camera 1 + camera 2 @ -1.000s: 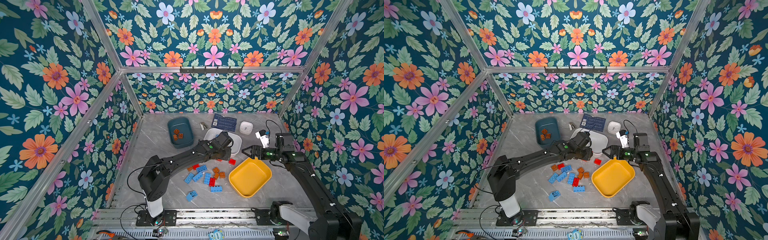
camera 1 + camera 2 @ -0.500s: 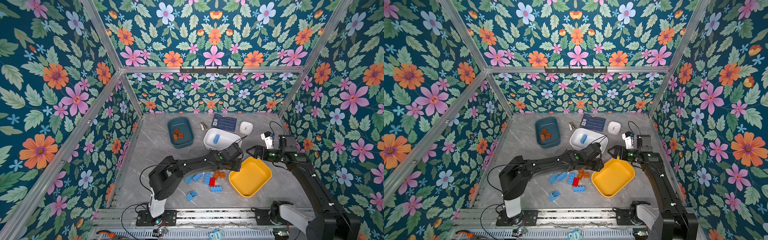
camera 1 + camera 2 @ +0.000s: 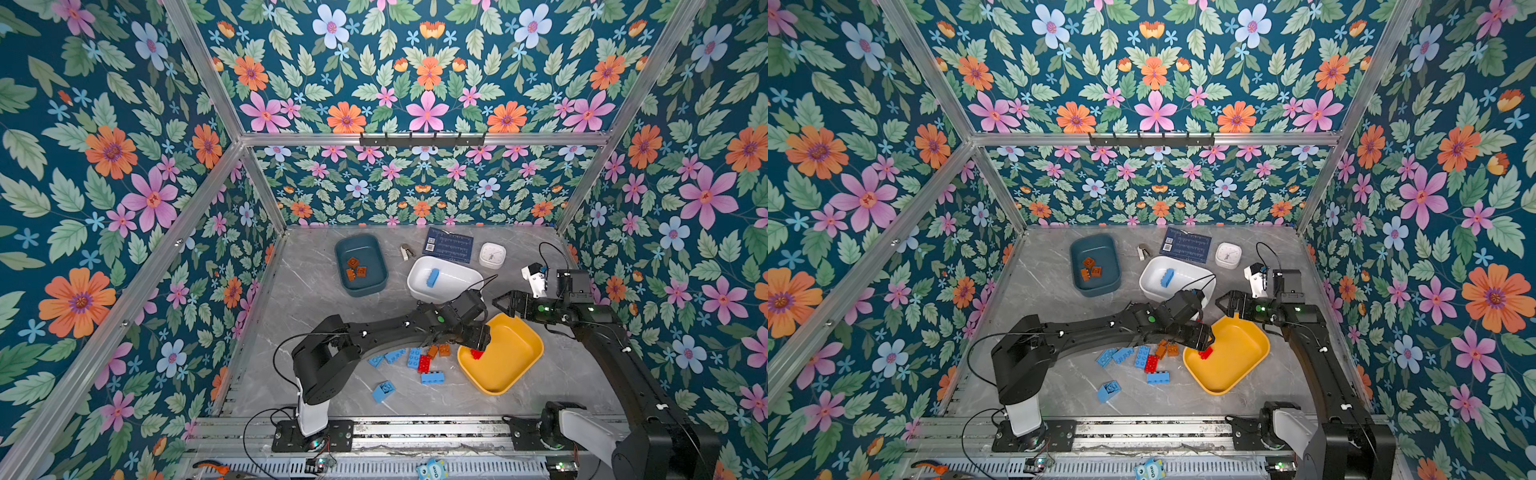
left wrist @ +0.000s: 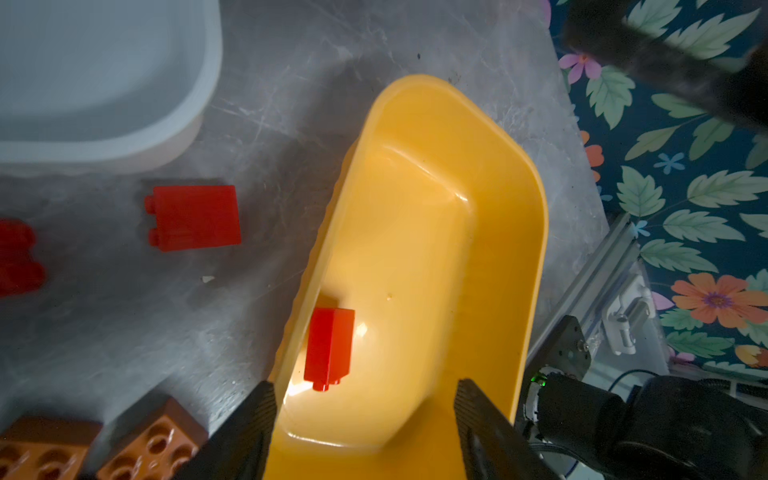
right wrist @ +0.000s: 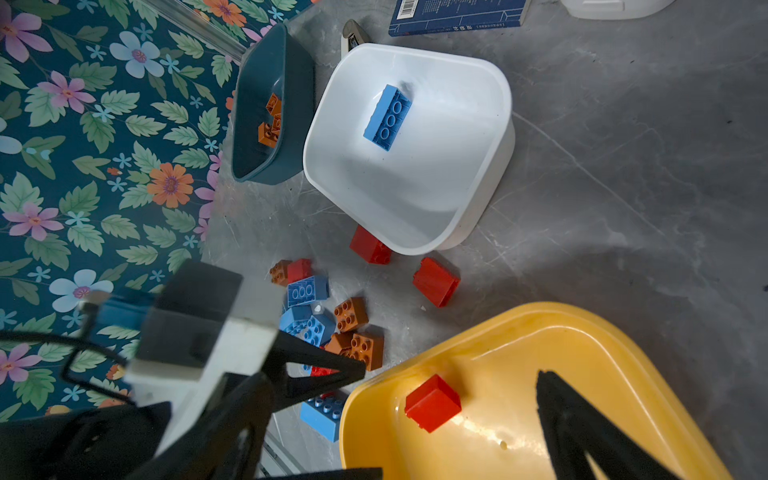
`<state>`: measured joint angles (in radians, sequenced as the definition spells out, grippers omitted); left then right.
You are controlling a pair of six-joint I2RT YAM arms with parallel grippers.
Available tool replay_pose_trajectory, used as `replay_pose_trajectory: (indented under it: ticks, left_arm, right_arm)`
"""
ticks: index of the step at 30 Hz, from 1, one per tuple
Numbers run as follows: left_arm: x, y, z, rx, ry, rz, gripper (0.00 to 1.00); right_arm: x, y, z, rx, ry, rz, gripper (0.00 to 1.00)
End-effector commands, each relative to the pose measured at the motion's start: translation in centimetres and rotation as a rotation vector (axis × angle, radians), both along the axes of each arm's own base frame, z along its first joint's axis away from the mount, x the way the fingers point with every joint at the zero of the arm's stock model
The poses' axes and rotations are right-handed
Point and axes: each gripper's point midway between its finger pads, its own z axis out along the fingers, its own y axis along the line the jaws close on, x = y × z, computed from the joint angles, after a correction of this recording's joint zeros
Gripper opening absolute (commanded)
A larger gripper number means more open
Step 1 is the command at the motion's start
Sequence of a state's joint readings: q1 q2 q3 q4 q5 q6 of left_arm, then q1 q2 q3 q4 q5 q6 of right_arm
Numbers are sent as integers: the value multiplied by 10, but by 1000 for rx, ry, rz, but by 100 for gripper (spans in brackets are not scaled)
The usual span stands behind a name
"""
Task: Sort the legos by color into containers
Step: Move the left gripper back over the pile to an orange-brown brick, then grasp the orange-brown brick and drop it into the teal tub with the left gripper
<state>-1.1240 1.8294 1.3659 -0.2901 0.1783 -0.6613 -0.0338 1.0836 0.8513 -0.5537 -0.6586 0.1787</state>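
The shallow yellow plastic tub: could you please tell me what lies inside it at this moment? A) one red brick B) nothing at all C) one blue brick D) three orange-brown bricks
A: a single red studded brick lies on the floor of the shallow yellow plastic tub, close to one wall.

Grey marble tabletop (image 3: 307, 299), floral wallpaper (image 3: 428, 62) on every wall, aluminium frame bar (image 3: 291, 139) across the back with a black hook rail (image 3: 422, 139) on it. Near the back wall lies a flat dark blue booklet (image 3: 449, 245) with a barcode. A white square clock (image 3: 492, 254) sits just beside it, not touching. On its other side is a small stapler-like thing (image 3: 406, 251), too small to tell. By the front rail are orange-handled pliers (image 3: 216, 469) and a blue owl figure (image 3: 432, 469).
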Motion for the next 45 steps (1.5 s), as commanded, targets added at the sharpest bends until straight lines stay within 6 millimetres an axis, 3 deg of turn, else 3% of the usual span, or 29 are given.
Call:
replay_pose_trajectory:
  ticks: [1, 7, 11, 16, 24, 28, 33, 45]
  left_arm:
    - [3, 12, 8, 23, -31, -4, 76]
    - [7, 70, 8, 136, -41, 68, 79]
    - [17, 132, 5, 235, -55, 185, 81]
    - [34, 207, -13, 324, -27, 393, 81]
    - [64, 277, -42, 403, -6, 725, 74]
    - [73, 289, -58, 409, 14, 806, 70]
    - [82, 291, -71, 407, 32, 864, 63]
    - [73, 296, -98, 447, 77, 871, 49]
  right_arm:
    - [-1, 6, 7, 29, -17, 36, 99]
    - [-9, 19, 14, 103, -7, 100, 99]
    - [-15, 27, 17, 131, 0, 130, 99]
    - [-21, 40, 15, 127, 16, 168, 99]
    - [-23, 53, 13, 129, 27, 197, 99]
    - [-23, 54, 10, 128, 32, 196, 99]
    - [-23, 54, 7, 128, 38, 195, 99]
    - [-22, 54, 2, 128, 45, 200, 99]
